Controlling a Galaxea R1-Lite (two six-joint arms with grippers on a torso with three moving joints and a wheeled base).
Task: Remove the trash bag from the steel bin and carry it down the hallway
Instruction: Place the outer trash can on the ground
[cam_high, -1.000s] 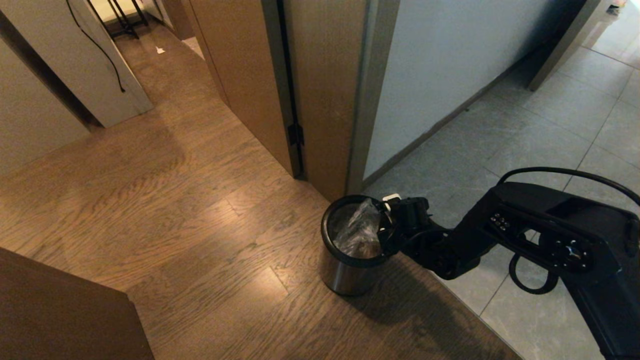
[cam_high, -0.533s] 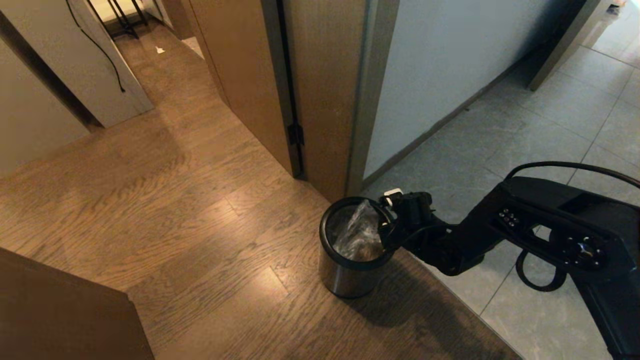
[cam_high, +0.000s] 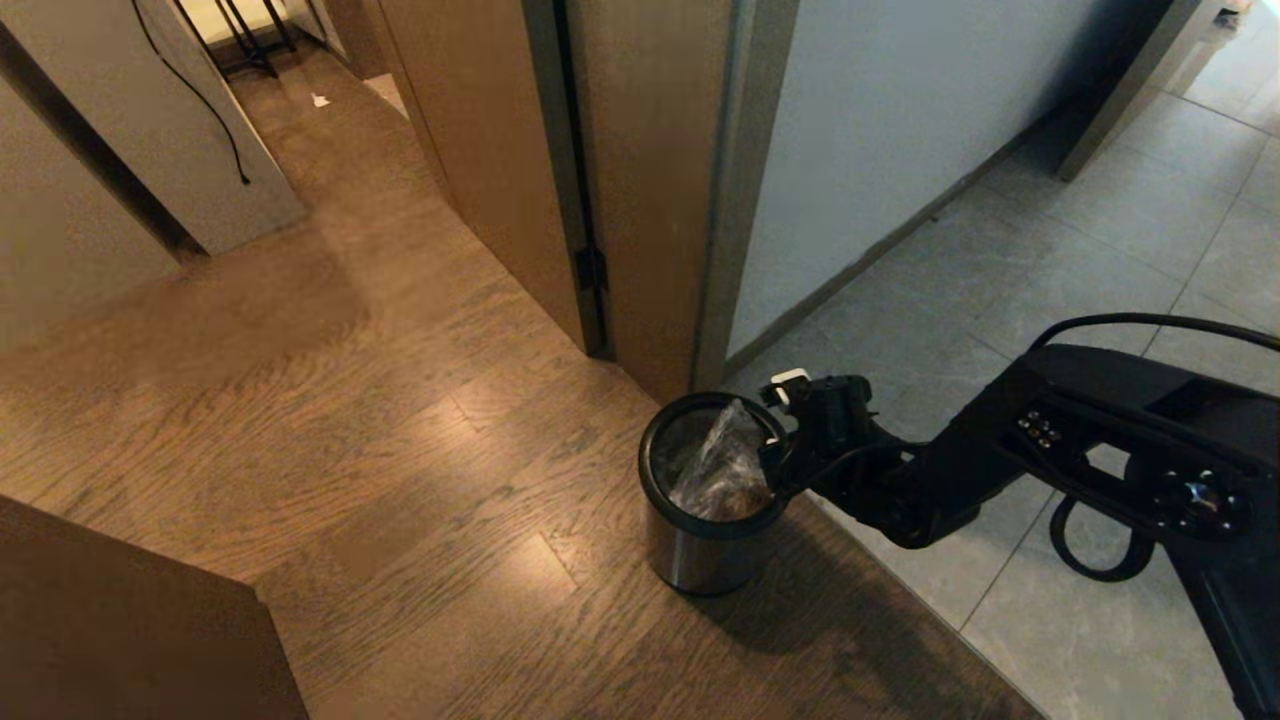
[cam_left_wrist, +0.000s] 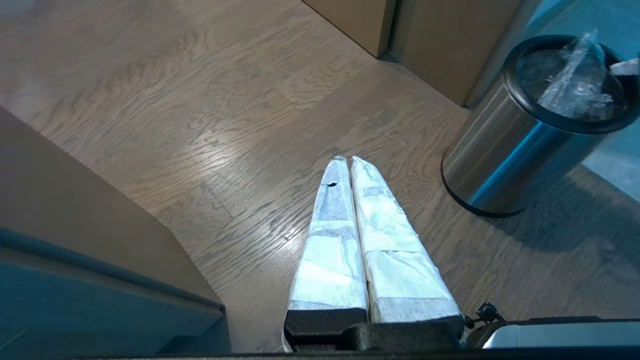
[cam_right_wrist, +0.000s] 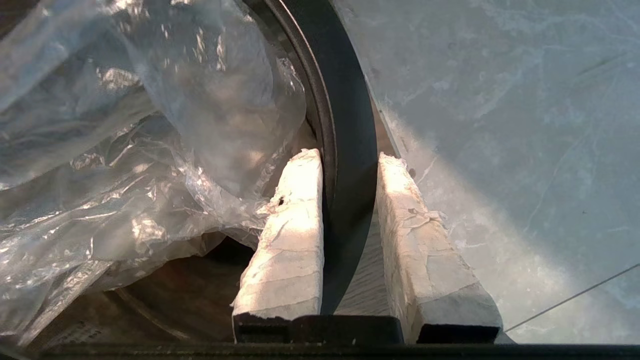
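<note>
Two padded fingers of my right gripper (cam_right_wrist: 347, 155) straddle the black rim of the steel bin (cam_high: 700, 545): one finger sits inside the bin, just beside the plastic, and the other is outside, over the grey tile floor (cam_high: 1010, 270). The rim runs through the gap between them. The inner finger (cam_right_wrist: 290, 230) lies against the rim's inner face, while a sliver of space shows between the rim and the outer finger, so I read the jaws as narrowed around the rim, and I cannot tell whether they are actually pinching it. They hold none of the bag.

From the head camera, my right arm (cam_high: 1100, 450) reaches in from the right to the bin's right-hand edge. The bin stands upright on the wood floor (cam_high: 300, 420), right at the seam where wood meets tile, near the foot of a wooden door frame (cam_high: 650, 200).

The trash bag (cam_high: 722, 465) is inside the bin, clear and crumpled, with a peak of plastic poking up above the rim on the side nearest my gripper.

My left gripper (cam_left_wrist: 347, 162) is parked low over the wood floor, well apart from the bin, its wrapped fingers pressed together with nothing between them.
</note>
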